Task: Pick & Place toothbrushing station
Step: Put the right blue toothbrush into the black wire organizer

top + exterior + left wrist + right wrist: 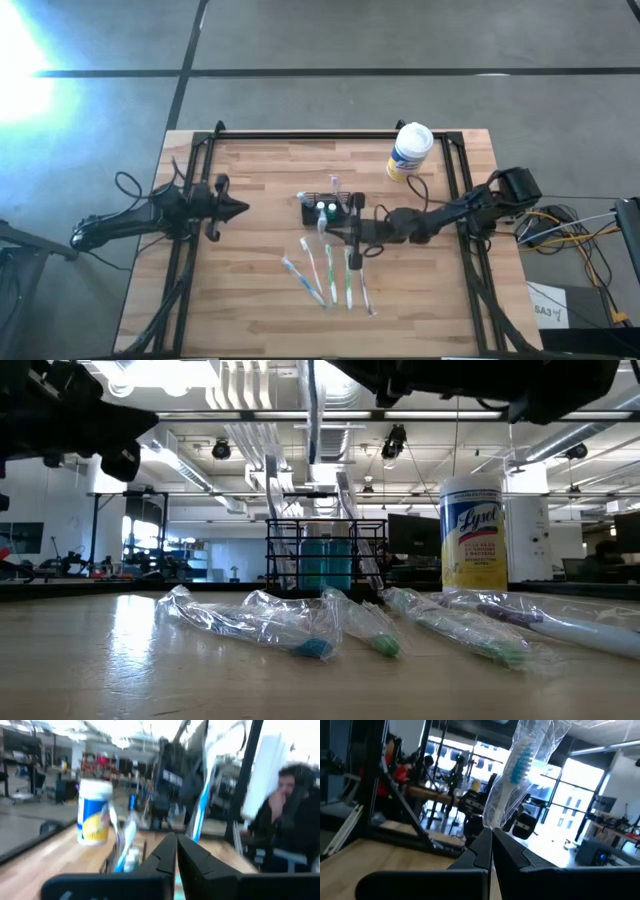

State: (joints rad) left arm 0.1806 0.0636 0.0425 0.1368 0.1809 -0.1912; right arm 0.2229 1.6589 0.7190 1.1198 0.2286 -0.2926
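The toothbrushing station [328, 208], a small black wire caddy with white-topped teal items inside, stands on its base near the table's middle [325, 555]. My right gripper [330, 233] reaches in from the right, just on the caddy's near side. It is shut on a plastic-wrapped toothbrush [517, 765] with blue and white bristles. Several more wrapped toothbrushes [325, 272] lie flat on the wood in front of the caddy [300, 625]. My left gripper [243, 210] [176, 851] is shut with nothing in it, left of the caddy. My right gripper pinches the wrapped toothbrush between its two fingers on the wrapped shaft [492, 822], some way below the bristle head. The fingers come in about level from the table's right and lie across the brush. The brush stands nearly upright, head up, clear of the table.
A white-and-yellow wipes tub [410, 152] stands at the table's back right [473, 532]. Black frame rails [460, 200] run along the table's left, right and far edges. A person [295, 810] sits beyond the table's right side.
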